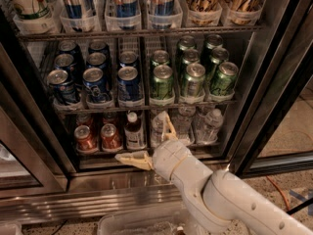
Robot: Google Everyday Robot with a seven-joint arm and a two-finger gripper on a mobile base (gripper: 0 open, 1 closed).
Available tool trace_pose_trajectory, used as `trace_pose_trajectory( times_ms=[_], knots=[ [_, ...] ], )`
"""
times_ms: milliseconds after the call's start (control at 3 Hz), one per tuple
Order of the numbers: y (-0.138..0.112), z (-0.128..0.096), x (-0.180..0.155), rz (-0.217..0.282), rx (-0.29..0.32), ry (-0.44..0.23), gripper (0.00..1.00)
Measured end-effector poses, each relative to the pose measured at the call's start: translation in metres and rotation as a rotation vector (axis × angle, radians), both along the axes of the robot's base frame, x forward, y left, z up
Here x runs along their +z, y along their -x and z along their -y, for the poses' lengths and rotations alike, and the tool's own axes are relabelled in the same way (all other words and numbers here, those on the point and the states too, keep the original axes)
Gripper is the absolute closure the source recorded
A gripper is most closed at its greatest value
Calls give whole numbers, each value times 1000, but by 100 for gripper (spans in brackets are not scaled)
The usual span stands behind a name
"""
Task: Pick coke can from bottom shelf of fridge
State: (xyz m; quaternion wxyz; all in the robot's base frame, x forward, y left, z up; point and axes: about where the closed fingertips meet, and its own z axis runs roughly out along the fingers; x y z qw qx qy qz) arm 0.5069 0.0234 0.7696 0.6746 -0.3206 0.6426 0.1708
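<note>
My gripper (142, 136) hangs at the near edge of the bottom shelf (98, 151) of the fridge (98, 199), jaws spread wide and gripping nothing. The coke can (110, 136) stands on that shelf just left of my lower finger (133, 159), with another red can (85, 138) on its left.

The floor (298, 180) at the lower right was pale speckled stone under warm, dim light. A thin orange cord (278, 189) curved across it. A scrap of blue tape (299, 196) lay near the cord, and a black cable (299, 208) ran off towards the right edge. Higher on the right, the floor looked smoother and tan. A clear plastic tub (132, 222) sat at the bottom edge. The gripper (142, 136) hung before the bottom shelf (98, 152), fingers spread wide.
</note>
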Motion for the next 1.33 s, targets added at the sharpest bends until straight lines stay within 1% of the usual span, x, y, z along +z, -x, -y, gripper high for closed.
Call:
trace_pose_trajectory(
  times_ms=[333, 667, 1000, 1333],
  knots=[
    [13, -14, -27, 30, -23, -16, 0],
    [19, -25, -55, 22, -48, -39, 0],
    [22, -33, -79, -6, -58, -52, 0],
    [19, -45, -112, -106, 0, -60, 0]
  ],
)
